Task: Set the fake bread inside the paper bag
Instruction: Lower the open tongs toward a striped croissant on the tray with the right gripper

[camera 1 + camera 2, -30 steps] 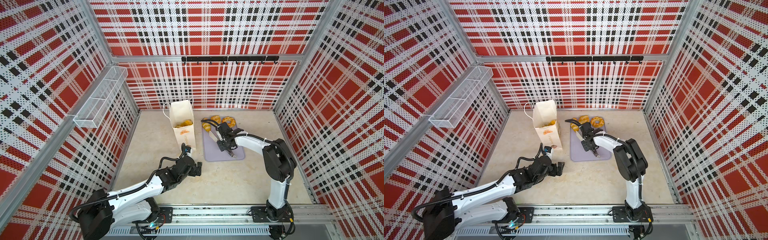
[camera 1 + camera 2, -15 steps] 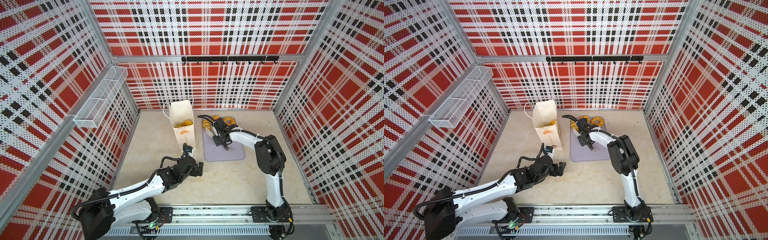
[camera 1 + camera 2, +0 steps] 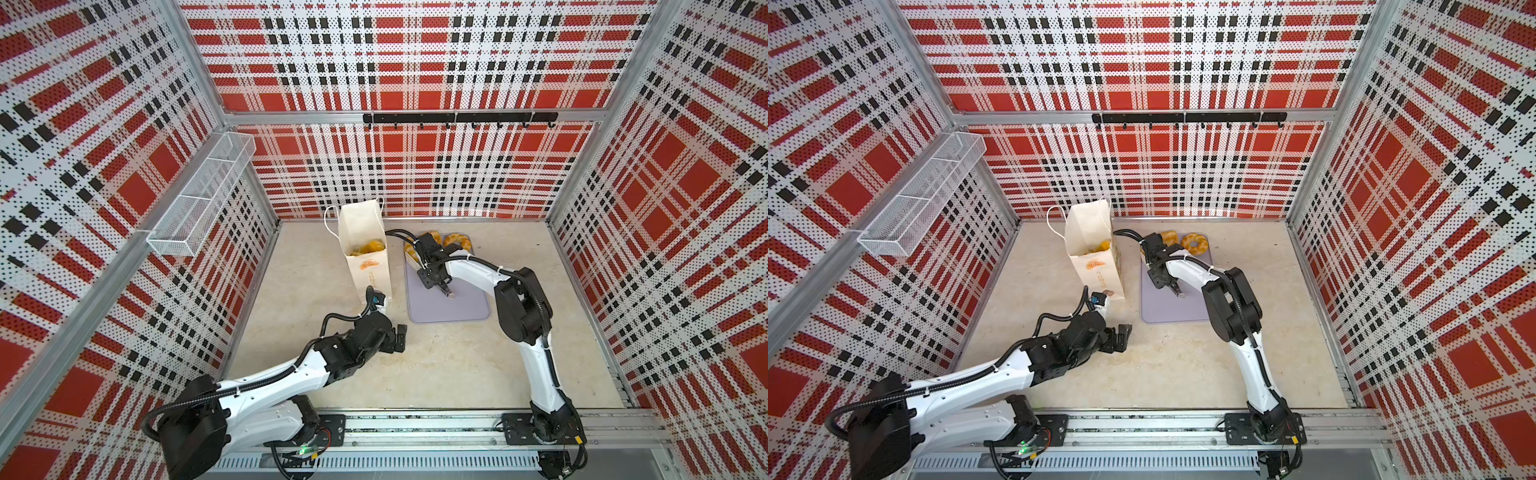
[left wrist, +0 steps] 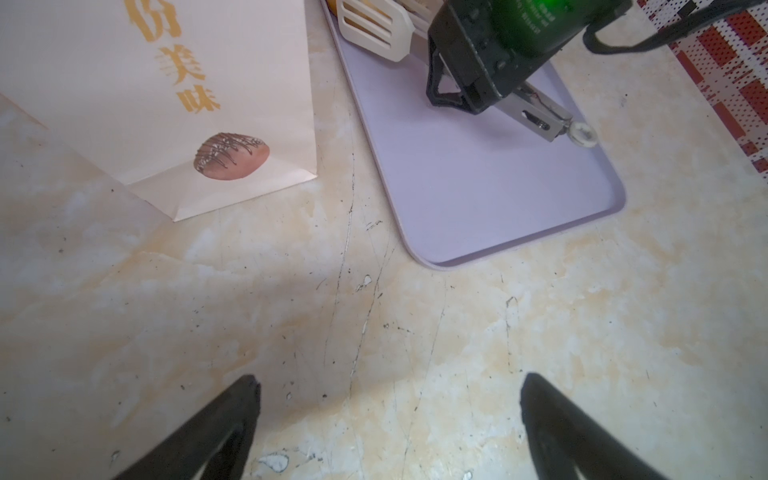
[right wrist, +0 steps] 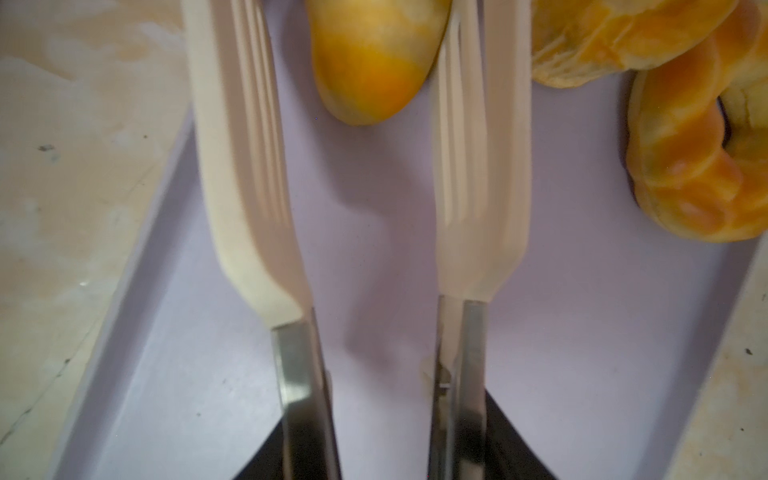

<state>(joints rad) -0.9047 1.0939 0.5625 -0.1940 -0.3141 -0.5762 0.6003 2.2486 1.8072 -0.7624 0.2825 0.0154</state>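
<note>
The cream paper bag (image 3: 365, 266) (image 3: 1096, 270) (image 4: 166, 83) stands upright at the back with golden fake bread (image 3: 370, 247) inside it. More fake bread (image 3: 457, 241) (image 3: 1194, 243) lies at the far end of the lilac tray (image 3: 453, 307). My right gripper (image 3: 432, 270) (image 5: 384, 453) is shut on the metal handles of cream tongs (image 5: 249, 166). The tongs' blades stand apart on either side of a smooth bun (image 5: 374, 62). A braided ring (image 5: 698, 166) lies beside them. My left gripper (image 3: 401, 338) (image 4: 388, 382) hovers open and holds nothing, in front of the bag.
A white wire-mesh basket (image 3: 199, 199) hangs on the left wall and a black hook rail (image 3: 457, 118) on the back wall. The tray's near half (image 4: 498, 199) is bare. Plaid walls close in three sides.
My right gripper has carried the tongs toward the back of the tray, up to the bread there. The left arm has barely moved.
</note>
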